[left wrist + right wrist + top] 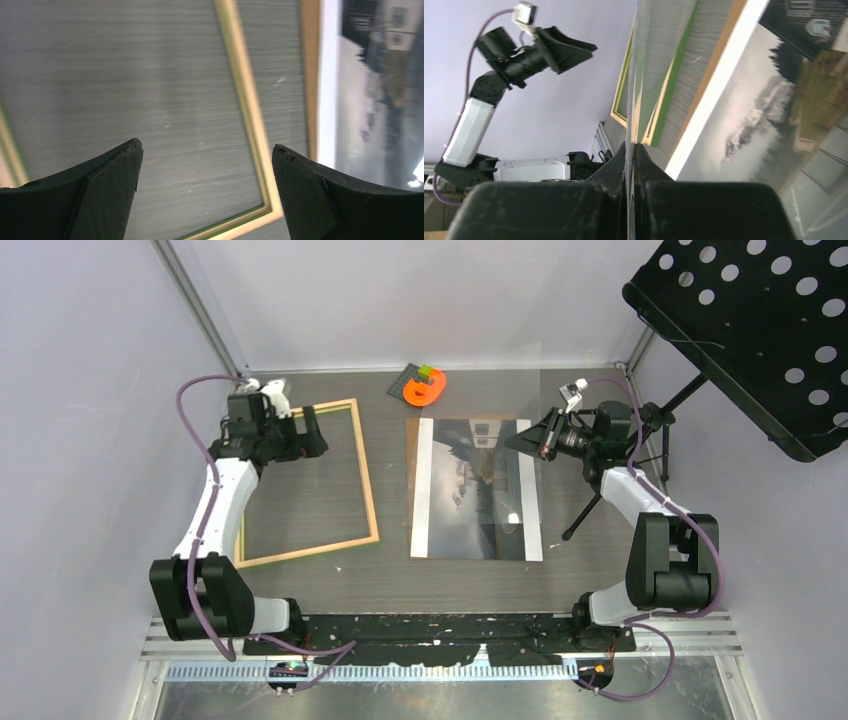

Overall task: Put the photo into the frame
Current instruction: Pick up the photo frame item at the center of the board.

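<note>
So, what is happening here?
Two robot arms are working on framing a picture. The right gripper is shut on the edge of a thin clear sheet, lifted near the photo, which lies flat, picture side up. The left gripper hangs open over the frame, pale wood side up. The photo is not yet in the frame.

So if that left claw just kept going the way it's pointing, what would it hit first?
Probably the bare table inside the picture frame. The open left claw points down into that opening, with a rail close beside its line. Depth is unclear, so it might clip the rail instead.
</note>
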Robot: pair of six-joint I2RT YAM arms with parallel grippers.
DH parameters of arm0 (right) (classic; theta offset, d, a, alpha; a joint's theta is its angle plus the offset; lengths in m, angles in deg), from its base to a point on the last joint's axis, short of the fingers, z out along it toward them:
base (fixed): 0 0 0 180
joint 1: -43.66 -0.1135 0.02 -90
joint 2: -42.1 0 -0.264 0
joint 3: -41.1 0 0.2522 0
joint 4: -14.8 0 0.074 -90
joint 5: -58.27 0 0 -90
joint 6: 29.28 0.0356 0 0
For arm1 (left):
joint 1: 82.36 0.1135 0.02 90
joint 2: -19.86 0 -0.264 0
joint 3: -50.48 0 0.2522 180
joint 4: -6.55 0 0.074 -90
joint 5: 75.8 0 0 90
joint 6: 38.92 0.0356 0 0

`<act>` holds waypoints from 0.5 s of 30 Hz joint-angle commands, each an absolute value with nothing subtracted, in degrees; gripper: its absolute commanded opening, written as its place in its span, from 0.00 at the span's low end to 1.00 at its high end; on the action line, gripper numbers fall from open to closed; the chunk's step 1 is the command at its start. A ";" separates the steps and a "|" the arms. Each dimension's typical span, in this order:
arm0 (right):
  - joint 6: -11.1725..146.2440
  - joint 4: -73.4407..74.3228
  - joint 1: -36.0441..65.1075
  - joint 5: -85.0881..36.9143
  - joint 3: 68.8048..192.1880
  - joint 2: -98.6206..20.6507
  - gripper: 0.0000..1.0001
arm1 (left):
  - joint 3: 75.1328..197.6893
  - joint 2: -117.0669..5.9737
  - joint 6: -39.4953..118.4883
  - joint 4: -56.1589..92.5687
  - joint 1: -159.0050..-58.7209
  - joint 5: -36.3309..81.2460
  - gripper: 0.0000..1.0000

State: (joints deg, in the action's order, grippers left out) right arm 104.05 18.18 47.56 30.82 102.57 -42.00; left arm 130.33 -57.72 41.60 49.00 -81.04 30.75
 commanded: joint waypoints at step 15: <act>116.36 36.14 34.23 29.53 106.10 -40.13 0.06 | 136.47 -73.10 60.72 67.98 -56.12 20.70 0.99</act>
